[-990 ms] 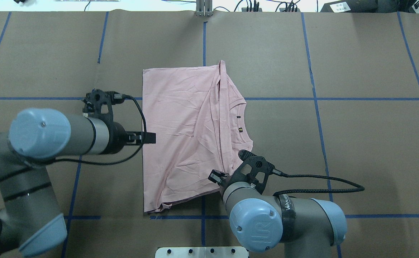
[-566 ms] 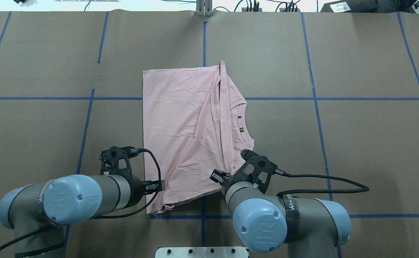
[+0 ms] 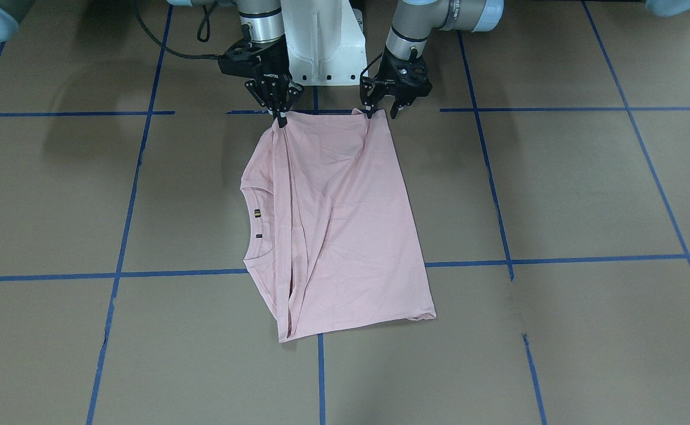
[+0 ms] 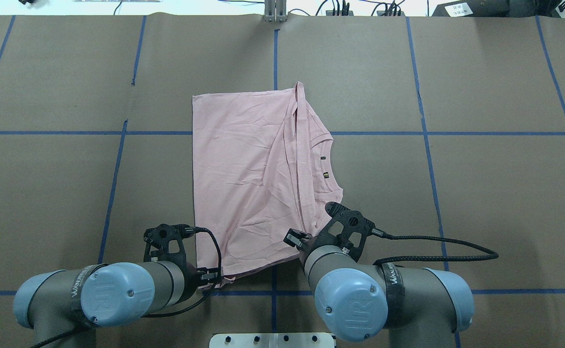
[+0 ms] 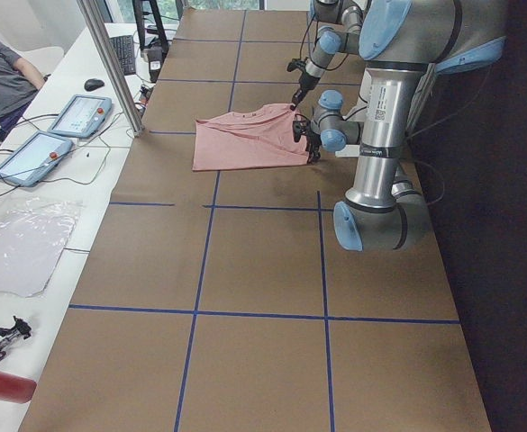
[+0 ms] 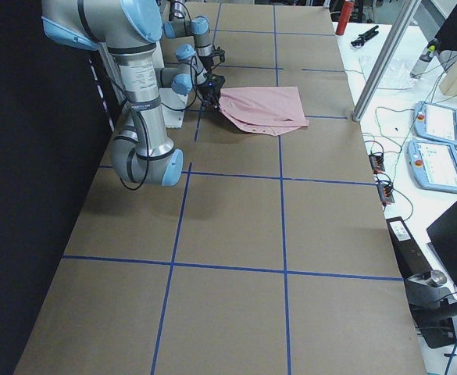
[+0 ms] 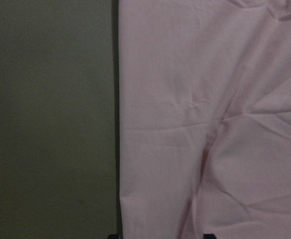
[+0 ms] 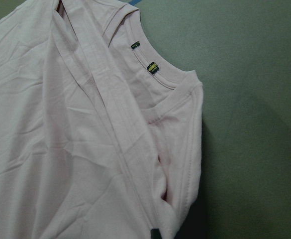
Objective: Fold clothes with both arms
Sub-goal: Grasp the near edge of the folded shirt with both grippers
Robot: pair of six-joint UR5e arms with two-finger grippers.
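The pale pink T-shirt point(image 4: 248, 183) lies flat on the brown table with its sleeves folded in and its front up. Its collar point(image 3: 256, 218) with a small label points toward my right side. My right gripper point(image 3: 280, 118) is shut on the shirt's near corner by the shoulder, and the cloth point(image 8: 60, 139) bunches up there. My left gripper point(image 3: 381, 111) stands open over the near hem corner, one finger on each side of the edge. The left wrist view shows the shirt point(image 7: 210, 124) between the two fingertips.
The white pedestal base point(image 3: 321, 41) stands just behind both grippers. Blue tape lines point(image 4: 275, 53) grid the brown table cover. A side bench holds tablets point(image 5: 78, 115), and a seated person point(image 5: 2, 81) is beside it. A metal post point(image 5: 110, 63) rises at the table's far edge.
My left arm has swung back along the shirt's left edge, from its middle to the near hem corner. The right gripper has stayed at the shoulder corner.
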